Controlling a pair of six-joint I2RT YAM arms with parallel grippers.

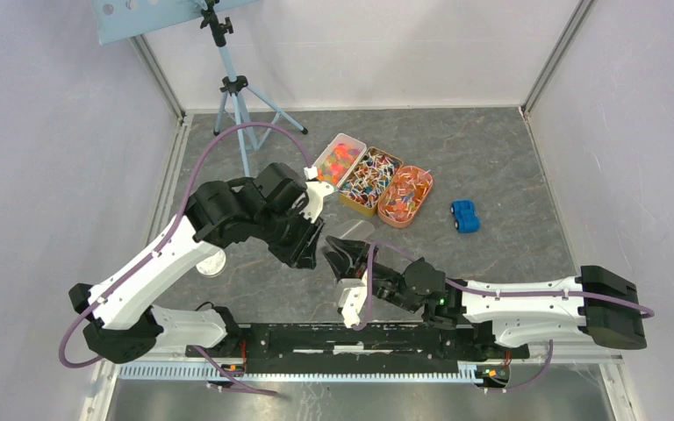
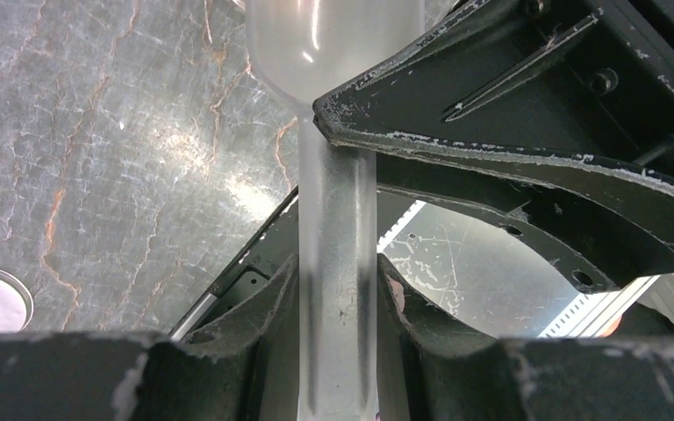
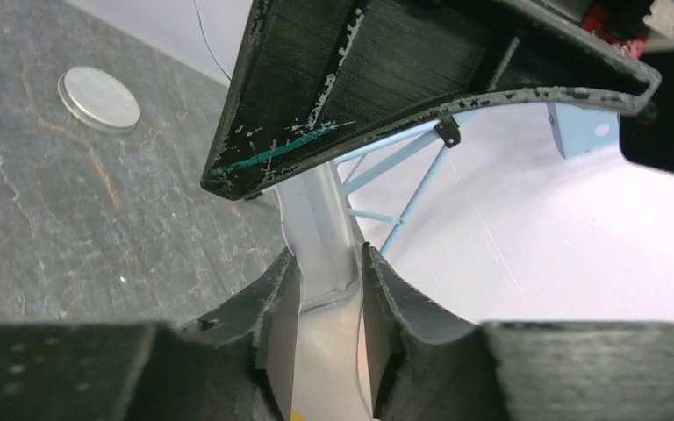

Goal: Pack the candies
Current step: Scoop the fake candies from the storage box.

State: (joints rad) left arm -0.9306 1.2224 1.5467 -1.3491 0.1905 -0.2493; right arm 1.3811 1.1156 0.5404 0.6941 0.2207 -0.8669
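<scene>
Top external alone: candies (image 1: 370, 180), toy car (image 1: 465, 216)

Open surface (image 1: 509, 149) lies right of the car (image 1: 465, 216) and trays (image 1: 356, 208). The tripod (image 1: 236, 88) blocks rear left; left arm (image 1: 228, 215) and right arm (image 1: 509, 298) crowd the near middle, a scoop (image 2: 338, 263) held between them.
</scene>
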